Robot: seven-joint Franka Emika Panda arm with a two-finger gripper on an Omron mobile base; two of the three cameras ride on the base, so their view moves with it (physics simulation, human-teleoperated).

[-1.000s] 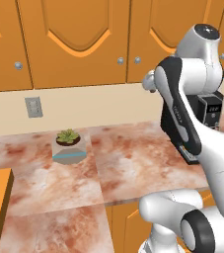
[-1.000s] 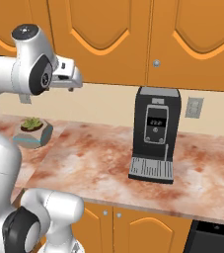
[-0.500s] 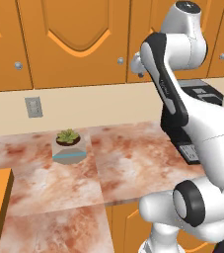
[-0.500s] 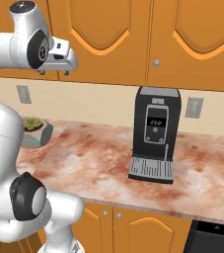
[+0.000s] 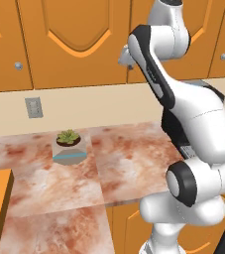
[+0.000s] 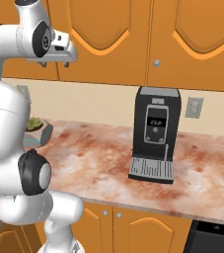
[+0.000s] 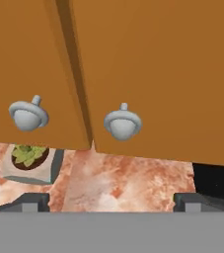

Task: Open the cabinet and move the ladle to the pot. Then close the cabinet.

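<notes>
My gripper (image 7: 111,200) is spread wide, holding nothing; the cabinet (image 7: 172,64) knob (image 7: 123,123) sits just ahead of my fingertips.

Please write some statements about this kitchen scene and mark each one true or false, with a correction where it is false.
1. The orange wooden wall cabinet doors are closed. True.
2. The gripper holds one of the small round silver knobs. False: its dark fingers are open and apart from both knobs, which lie ahead of them.
3. A small green plant in a pale square pot stands on the reddish marble counter. True.
4. The black coffee machine lies tipped on its side. False: it stands upright on the counter, below the wall cabinets.
5. A dark brown ladle rests on the counter beside the plant. False: no ladle lies there.
</notes>
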